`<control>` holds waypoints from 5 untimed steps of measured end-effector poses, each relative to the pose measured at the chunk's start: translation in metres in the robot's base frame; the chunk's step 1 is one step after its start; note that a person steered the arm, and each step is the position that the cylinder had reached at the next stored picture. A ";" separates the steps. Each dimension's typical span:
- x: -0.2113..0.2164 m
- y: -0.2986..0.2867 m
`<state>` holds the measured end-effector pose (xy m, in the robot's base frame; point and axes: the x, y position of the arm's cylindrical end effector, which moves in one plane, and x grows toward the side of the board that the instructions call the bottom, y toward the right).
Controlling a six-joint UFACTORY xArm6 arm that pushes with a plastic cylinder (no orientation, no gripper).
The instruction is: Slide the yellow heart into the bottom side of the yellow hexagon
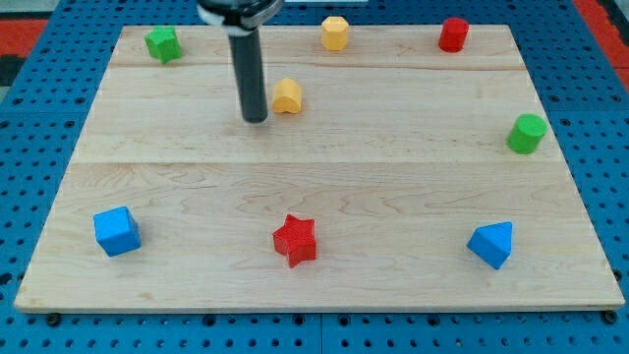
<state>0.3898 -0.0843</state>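
Yellow heart (287,96) sits in the upper part of the wooden board (314,187), a little left of centre, with the yellow hexagon (335,32) well apart from it, up at the top edge and slightly to the view's right.

In the one camera view, my tip (256,119) stands just beside the heart on its left, at about the level of its lower edge; whether it touches the block I cannot tell. There is no gripper on this arm, only the bare rod, so nothing opens, closes or holds.

The heart looks like a small, stiff, light block that should slide easily on the smooth wood. It cannot be grasped, only pushed. Its rounded outline will likely make it turn or slip off the rod if contact is off-centre. To send it up and a little right toward the hexagon's bottom side, I judge the tip should press on the heart's lower-left flank, in line with the hexagon. The light hexagon may itself be shoved off the nearby top edge, so the approach should be gentle.

Other blocks lie far off: green ones (163,43) (527,133), a red cylinder (453,34), a red star (295,239), and blue ones (117,230) (492,244).
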 end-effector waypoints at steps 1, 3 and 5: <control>0.006 0.017; -0.034 0.049; -0.029 0.037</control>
<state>0.3604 -0.0469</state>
